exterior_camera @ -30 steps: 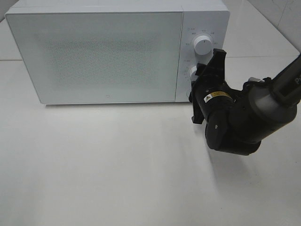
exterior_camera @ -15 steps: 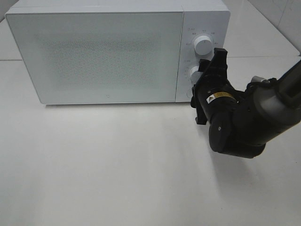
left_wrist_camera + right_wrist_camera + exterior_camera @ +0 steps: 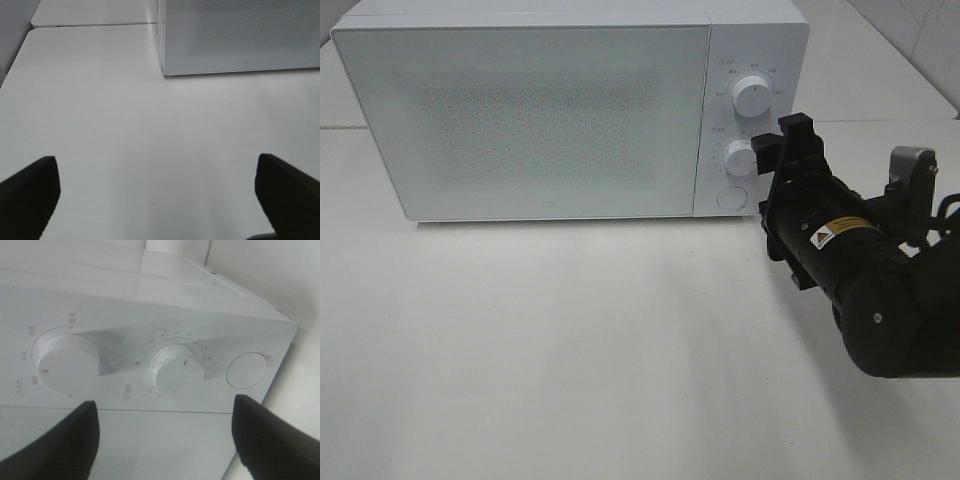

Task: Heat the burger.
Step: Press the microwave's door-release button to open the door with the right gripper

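The burger is out of view. The white microwave (image 3: 520,110) stands at the back of the table with its door shut. My right gripper (image 3: 776,185) hovers just right of the control panel, open, with nothing between its fingers. In the right wrist view its dark fingertips (image 3: 55,445) frame the lower knob (image 3: 177,372) without touching it. The upper knob (image 3: 65,365) and a round button (image 3: 248,370) flank that knob. My left gripper (image 3: 160,200) is open over bare table, short of the microwave's (image 3: 240,35) front left corner.
The panel carries an upper knob (image 3: 751,96), a lower knob (image 3: 738,157) and a round button (image 3: 730,198). The white tabletop (image 3: 570,350) stretches in front of the microwave. A tiled wall shows at the far right.
My right gripper has opened wider and drawn back to the right, off the lower knob, which now shows fully. The left gripper has not moved.
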You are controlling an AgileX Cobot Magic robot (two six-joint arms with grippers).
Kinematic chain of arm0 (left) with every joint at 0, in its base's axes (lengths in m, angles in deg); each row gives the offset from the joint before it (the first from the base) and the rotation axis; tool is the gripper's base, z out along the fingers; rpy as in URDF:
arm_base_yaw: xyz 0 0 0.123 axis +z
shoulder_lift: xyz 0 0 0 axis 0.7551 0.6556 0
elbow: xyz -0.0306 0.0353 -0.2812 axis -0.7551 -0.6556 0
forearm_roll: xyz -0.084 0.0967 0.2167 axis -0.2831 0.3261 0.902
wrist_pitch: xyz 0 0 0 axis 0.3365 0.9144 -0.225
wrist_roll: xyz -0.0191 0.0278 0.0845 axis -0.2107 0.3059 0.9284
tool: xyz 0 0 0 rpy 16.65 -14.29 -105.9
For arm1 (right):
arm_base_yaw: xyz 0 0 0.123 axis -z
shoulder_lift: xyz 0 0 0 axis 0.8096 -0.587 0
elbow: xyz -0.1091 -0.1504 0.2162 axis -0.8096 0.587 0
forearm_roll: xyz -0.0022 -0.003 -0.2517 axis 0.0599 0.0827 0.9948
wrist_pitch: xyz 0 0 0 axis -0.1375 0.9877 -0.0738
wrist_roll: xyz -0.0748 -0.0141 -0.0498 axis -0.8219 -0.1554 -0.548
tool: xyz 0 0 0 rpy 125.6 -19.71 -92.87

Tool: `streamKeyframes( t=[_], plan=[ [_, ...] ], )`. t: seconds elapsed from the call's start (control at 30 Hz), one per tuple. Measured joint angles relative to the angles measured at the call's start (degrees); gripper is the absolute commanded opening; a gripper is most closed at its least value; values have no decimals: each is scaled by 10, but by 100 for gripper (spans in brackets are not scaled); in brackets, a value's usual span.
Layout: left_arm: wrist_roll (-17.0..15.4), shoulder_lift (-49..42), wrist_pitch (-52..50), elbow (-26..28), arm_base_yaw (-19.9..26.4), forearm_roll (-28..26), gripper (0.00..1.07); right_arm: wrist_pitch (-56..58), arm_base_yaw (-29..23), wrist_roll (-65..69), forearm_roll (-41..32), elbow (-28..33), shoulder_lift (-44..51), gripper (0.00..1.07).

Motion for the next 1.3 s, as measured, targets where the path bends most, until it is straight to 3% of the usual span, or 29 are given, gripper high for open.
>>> streamKeyframes(
  t=[0.23,0.4,0.67,0.97,1.3],
  plan=[
    [0,0,0,0,0,0,98,175,20,-270,14,8,100,73],
    [0,0,0,0,0,0,98,368,50,-536,15,9,173,73],
    [0,0,0,0,0,0,98,623,73,-802,19,-19,237,73],
    [0,0,0,0,0,0,98,825,73,-863,73,-28,308,73],
    [0,0,0,0,0,0,98,987,73,-791,156,-48,432,73]
  ],
)
